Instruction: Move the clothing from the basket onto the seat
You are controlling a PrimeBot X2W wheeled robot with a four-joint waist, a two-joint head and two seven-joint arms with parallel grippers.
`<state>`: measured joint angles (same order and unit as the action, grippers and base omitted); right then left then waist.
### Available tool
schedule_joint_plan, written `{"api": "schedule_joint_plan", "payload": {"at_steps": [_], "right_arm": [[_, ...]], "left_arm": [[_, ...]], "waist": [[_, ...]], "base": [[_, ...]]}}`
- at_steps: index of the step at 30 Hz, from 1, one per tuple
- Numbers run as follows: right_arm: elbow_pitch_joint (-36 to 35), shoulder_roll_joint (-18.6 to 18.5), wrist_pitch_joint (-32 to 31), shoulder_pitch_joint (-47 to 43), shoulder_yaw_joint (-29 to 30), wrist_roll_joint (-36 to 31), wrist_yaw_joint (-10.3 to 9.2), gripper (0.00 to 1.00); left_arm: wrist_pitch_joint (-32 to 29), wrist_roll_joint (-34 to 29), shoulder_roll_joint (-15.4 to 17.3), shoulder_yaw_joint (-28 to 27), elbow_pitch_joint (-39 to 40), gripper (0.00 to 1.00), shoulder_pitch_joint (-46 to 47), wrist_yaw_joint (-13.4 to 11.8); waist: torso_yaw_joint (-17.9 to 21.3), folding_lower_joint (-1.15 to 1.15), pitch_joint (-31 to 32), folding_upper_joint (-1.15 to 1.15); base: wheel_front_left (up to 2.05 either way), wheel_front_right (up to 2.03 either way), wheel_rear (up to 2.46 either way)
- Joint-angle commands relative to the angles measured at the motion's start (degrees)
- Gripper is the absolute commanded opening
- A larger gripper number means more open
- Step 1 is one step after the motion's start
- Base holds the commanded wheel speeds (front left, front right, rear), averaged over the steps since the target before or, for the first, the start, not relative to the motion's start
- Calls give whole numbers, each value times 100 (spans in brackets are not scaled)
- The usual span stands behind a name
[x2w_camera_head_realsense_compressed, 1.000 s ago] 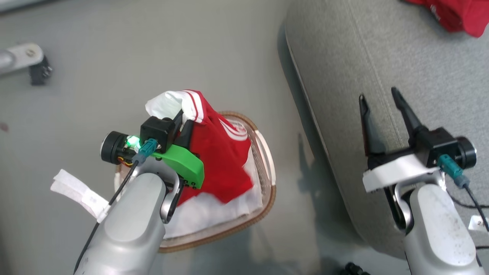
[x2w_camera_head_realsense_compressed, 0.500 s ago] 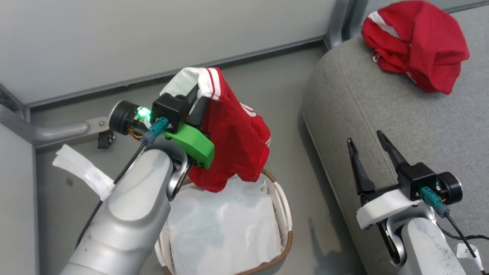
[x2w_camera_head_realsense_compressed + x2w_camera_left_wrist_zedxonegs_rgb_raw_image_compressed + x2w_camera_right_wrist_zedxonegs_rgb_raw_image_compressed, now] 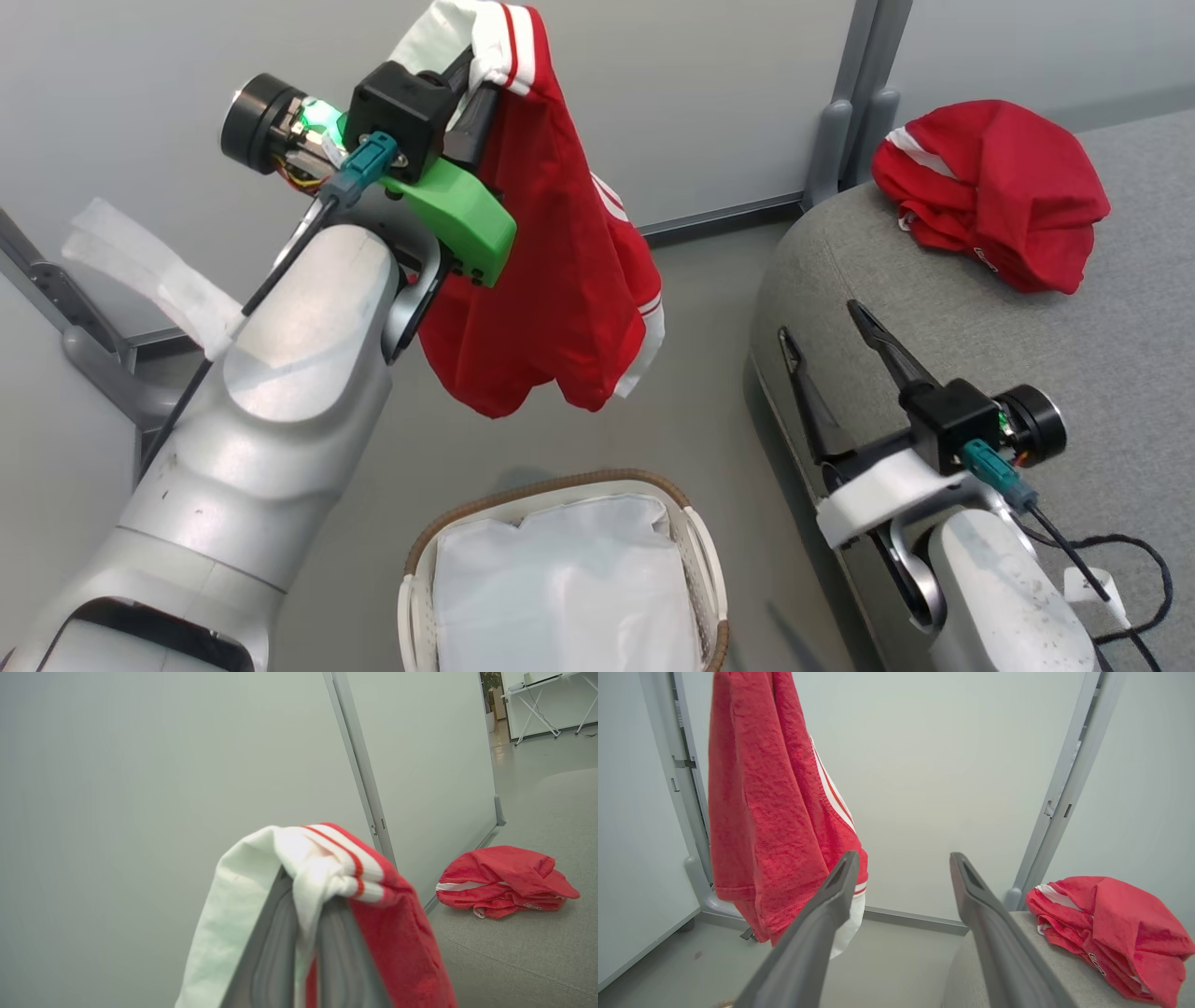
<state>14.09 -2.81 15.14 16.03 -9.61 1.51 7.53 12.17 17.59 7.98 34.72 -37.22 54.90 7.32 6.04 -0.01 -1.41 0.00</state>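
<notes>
My left gripper (image 3: 471,70) is shut on the white-striped edge of a red garment (image 3: 551,271), which hangs free, high above the white lattice basket (image 3: 695,551). In the left wrist view the gripper (image 3: 310,896) pinches the white and red striped fabric (image 3: 336,858). A second crumpled red piece of clothing (image 3: 994,191) lies on the grey seat (image 3: 1102,336). My right gripper (image 3: 822,317) is open with nothing in it, over the seat's rounded edge. The right wrist view has its fingers (image 3: 831,905) spread, the hanging garment (image 3: 770,812) to the left and the lying piece (image 3: 1106,928) to the right.
The basket holds its white liner (image 3: 560,588). Grey partition panels with a metal post (image 3: 854,103) stand behind the basket and seat. A black cable (image 3: 1120,560) trails by my right forearm. Bare grey floor (image 3: 709,392) lies between basket and seat.
My left gripper has lifted the red garment clear out of the basket and high above it. The head camera has tilted up, bringing the wall and the seat's red piece into view.
</notes>
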Motion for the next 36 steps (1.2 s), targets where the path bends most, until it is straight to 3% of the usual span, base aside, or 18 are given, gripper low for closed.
{"api": "schedule_joint_plan", "payload": {"at_steps": [1,12,24,25,26,27,28,29,36], "right_arm": [[31,-17,2,149,-105,0,-8,100],[592,-18,2,1305,-1267,160,-8,100],[1938,-18,2,2265,-1894,313,-8,100],[2035,-18,2,2299,-1926,356,-8,78],[2132,-18,2,2331,-1962,411,-8,37],[2203,-18,2,2346,-1999,448,-8,32],[2268,-18,2,2347,-2033,506,-8,7],[2295,-18,2,2336,-2057,558,-8,0],[2242,-18,2,2204,-2065,773,-8,0]], "left_arm": [[-31,56,13,36,-19,0,132,22],[-131,397,-60,692,90,0,428,23],[-231,896,-148,1340,643,0,544,23],[-234,907,-149,1361,664,0,549,23],[-238,924,-149,1382,684,0,555,23],[-238,931,-144,1396,695,0,554,23],[-233,963,-134,1402,704,0,535,23],[-229,975,-119,1406,707,0,509,23],[-184,1097,6,1393,602,0,246,6]], "waist": [[-12,1,2,0],[-226,1,77,0],[-537,1,145,0],[-551,1,147,0],[-565,1,148,0],[-572,1,148,0],[-577,1,148,0],[-580,1,147,0],[-544,1,141,0]], "base": [[0,0,0],[0,0,0],[0,0,0],[0,0,0],[0,0,0],[0,0,0],[0,0,0],[0,0,0],[0,0,0]]}}
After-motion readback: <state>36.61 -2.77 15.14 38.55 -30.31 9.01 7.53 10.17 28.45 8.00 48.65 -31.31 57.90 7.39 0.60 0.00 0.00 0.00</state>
